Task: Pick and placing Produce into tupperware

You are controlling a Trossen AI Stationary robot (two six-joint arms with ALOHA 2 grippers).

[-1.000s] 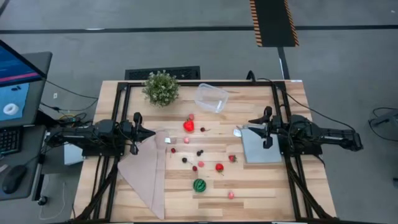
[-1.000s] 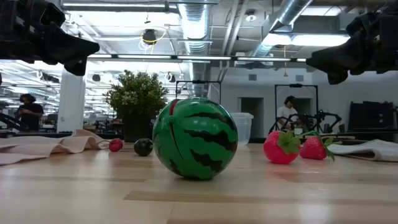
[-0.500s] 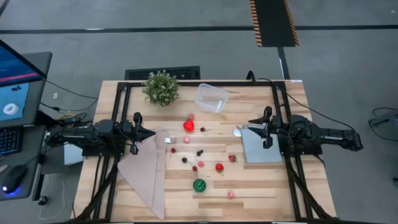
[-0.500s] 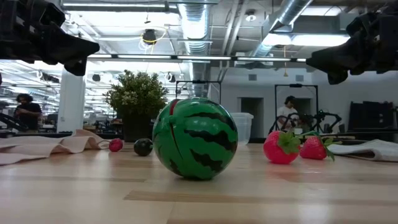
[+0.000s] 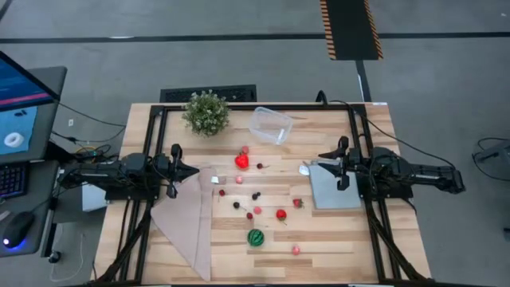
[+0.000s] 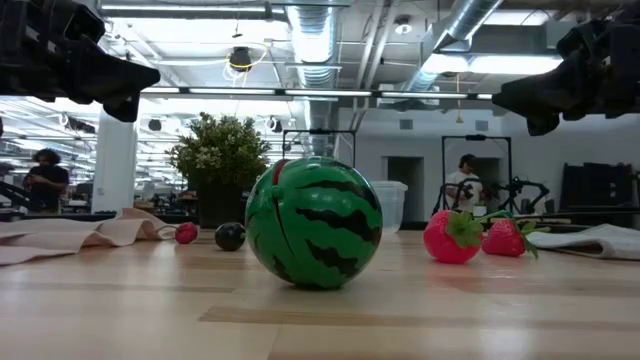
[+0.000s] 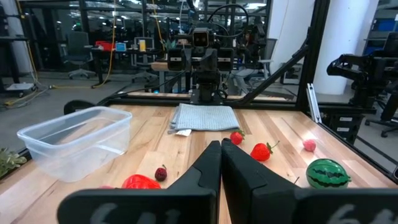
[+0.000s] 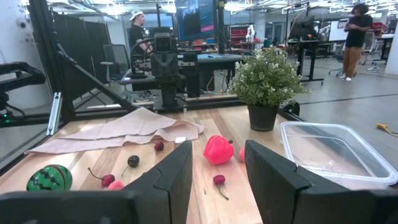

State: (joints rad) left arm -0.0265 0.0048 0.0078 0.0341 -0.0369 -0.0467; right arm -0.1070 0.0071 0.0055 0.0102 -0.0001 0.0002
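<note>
The tub point(image 5: 271, 125) sits empty at the far edge of the desk point(image 5: 335, 239), just right of the plant point(image 5: 206, 112), so nothing has been placed yet and the whole job remains. It is clear plastic, rectangular with rounded corners, upright and lidless; the right wrist view shows bare walls and floor point(image 8: 339, 152).

The produce point(image 5: 256, 203) lies scattered over the middle of the desk, all well apart from the tub: a red heart-shaped piece point(image 5: 241, 162) nearest it, small cherries and dark berries further forward, two strawberries point(image 5: 281, 214), a pink piece point(image 5: 296, 249) near the front edge and the striped watermelon ball point(image 5: 255, 237).

The left end effector point(image 5: 194, 170) hovers over the edge of a beige cloth point(image 5: 187, 223), clenched on nothing. The right end effector point(image 5: 322, 155) hangs over a grey sheet point(image 5: 333, 191), fingers point(image 8: 174, 171) parted and empty. Neither is near any fruit.
</note>
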